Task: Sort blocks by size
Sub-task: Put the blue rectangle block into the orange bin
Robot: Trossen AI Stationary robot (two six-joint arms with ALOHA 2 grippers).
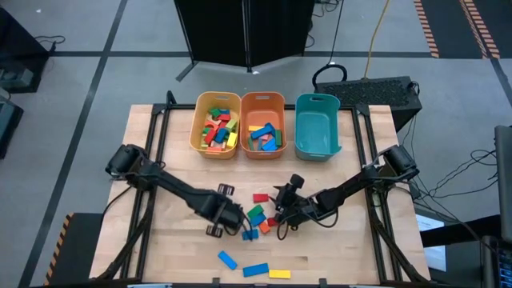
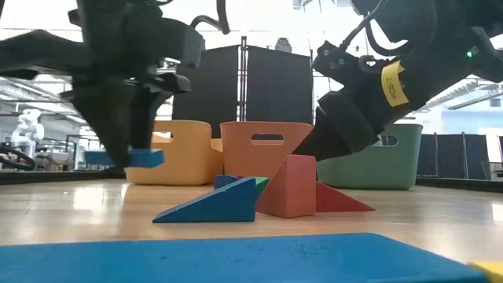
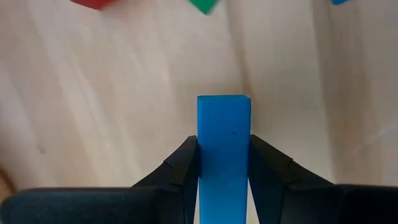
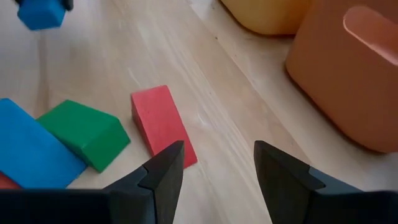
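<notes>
left gripper (image 3: pixel 224 163) clamped blue bar (image 3: pixel 224 134) across narrow faces | rigid, light, slick I reckoned | right gripper (image 4: pixel 214 163) open, empty, near red wedge (image 4: pixel 163 124)

Robotics lab, shown by a wooden table (image 1: pixel 160 144) framed in black rails on a grey taped floor, black partition panels (image 1: pixel 240 32) set behind the table, cables trailed beside it (a white robot (image 2: pixel 27 130) seen beyond).

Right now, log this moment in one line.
left gripper: shut on blue block, lifted | right gripper: open, empty, near red block
</notes>
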